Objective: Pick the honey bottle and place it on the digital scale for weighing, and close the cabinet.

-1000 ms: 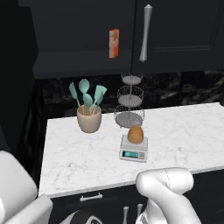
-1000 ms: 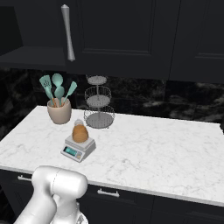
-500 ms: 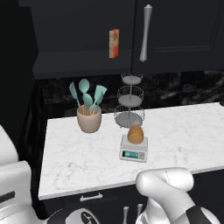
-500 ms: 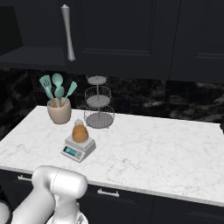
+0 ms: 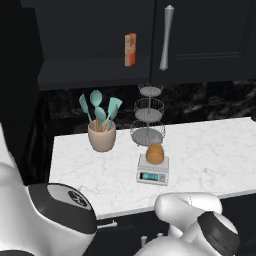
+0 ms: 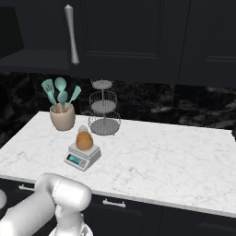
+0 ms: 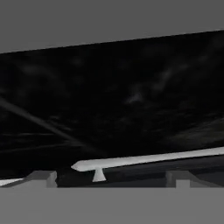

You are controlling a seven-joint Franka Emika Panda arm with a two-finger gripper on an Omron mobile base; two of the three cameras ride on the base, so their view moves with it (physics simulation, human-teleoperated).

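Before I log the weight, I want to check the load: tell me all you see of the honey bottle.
The honey bottle is small, squat and rounded, ribbed like a beehive, amber-orange and glossy like plastic, with a pale cap. It stands upright on the platform of the digital scale, narrower than the scale, just in front of the tiered wire stand. Nothing else touches it.

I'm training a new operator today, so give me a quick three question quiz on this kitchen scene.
1. True or false: the honey bottle stands on the digital scale.
2. What stands directly behind the scale? A) utensil crock B) three-tier wire stand C) carton
3. Fill in: the utensils in the beige crock are coloured ____.

Key: 1 true. 2 B, the wire stand. 3 teal.
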